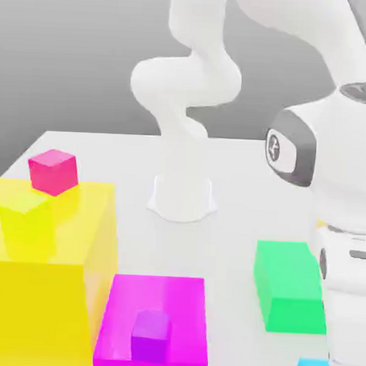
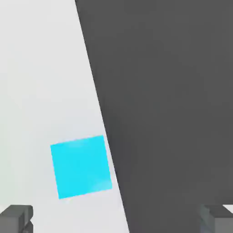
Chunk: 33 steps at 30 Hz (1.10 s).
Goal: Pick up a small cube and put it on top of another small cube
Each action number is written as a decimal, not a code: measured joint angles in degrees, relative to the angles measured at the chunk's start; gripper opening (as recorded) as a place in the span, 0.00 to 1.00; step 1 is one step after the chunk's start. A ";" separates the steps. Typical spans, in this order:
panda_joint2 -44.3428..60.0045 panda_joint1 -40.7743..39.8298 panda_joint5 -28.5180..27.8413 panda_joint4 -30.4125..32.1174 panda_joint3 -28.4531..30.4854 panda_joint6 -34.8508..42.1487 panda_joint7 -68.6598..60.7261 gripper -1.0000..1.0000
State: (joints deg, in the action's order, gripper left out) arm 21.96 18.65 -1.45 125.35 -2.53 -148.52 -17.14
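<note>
Cyan small cube [image 2: 81, 166] at table edge; I'm approaching, gripper [image 2: 116, 219] spread wide. Next: centre, descend, pinch.

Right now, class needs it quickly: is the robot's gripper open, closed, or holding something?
Gripper: open and holding nothing; the small cyan cube lies on the table, not between its fingertips.

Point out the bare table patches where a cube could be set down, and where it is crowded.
Free: the white table between the robot base and the green block, and the strip between green and the magenta block. Crowded: the exterior view's left, where the yellow block and magenta block abut. The cyan cube sits by the table's edge.
</note>
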 joint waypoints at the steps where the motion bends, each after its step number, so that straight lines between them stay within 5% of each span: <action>1: 2.07 0.17 -0.49 -0.33 -0.07 -1.11 -0.57 0.50; 4: 8.31 0.56 -1.23 -1.58 0.18 -5.53 -0.84 0.50; 5: 9.84 0.64 -1.35 -1.91 0.27 -6.69 -0.81 0.00; 13: 8.58 0.58 -1.28 -1.63 0.17 -5.57 -0.91 0.00; 23: -11.75 -6.21 -1.67 0.06 8.13 11.87 1.16 0.00; 33: -30.55 -22.79 -2.48 0.58 17.46 30.22 4.27 0.00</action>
State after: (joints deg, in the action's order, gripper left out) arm -8.59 -4.13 -3.93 125.94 14.93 -118.30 -12.87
